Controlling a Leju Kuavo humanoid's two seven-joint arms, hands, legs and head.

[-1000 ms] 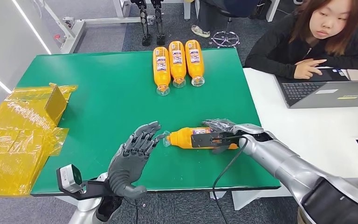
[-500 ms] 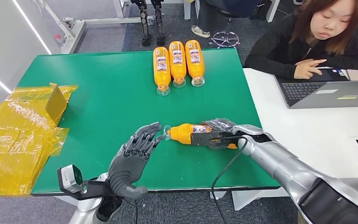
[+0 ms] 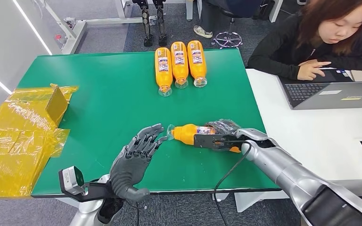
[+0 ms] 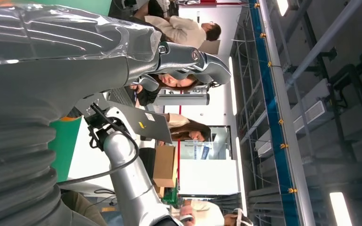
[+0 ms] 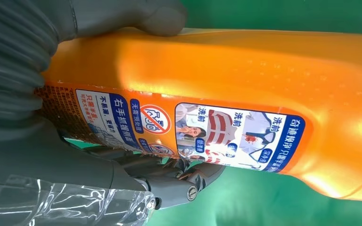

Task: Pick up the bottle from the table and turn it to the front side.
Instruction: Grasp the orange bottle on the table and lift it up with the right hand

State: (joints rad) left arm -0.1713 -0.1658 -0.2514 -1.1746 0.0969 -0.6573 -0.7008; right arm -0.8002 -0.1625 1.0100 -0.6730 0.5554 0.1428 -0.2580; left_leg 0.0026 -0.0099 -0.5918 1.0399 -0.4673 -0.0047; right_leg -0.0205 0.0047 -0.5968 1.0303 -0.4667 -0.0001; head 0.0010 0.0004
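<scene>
fingers (image 5: 169, 174) of the right hand (image 3: 221, 134) are wrapped round the body of the bottle (image 3: 188, 133), with the thumb pressed on the opposite side, as is shown close up in the right wrist view. the bottle is held lying on its side over the near part of the green worktop (image 3: 108, 103), its cap end pointed toward the left hand (image 3: 134, 157); whether it is lifted clear of the surface or resting on it cannot be told. a printed label with blue panels and a prohibition sign is turned toward the wrist camera, which is judged to be the back label, so the turn to the front side is probably not yet finished.

the left hand is held open beside the cap, fingers spread and nothing grasped, just short of touching it or barely touching; it is judged to be placed there to steady or receive the neck while the bottle is rotated.

three more bottles (image 3: 179, 59) are laid in a row at the far edge, labels up, likely as the finished pattern. yellow wrapping (image 3: 19, 136) is heaped at the left edge. a person (image 3: 320, 42) is seated at a laptop (image 3: 339, 94) on the adjoining white desk.
</scene>
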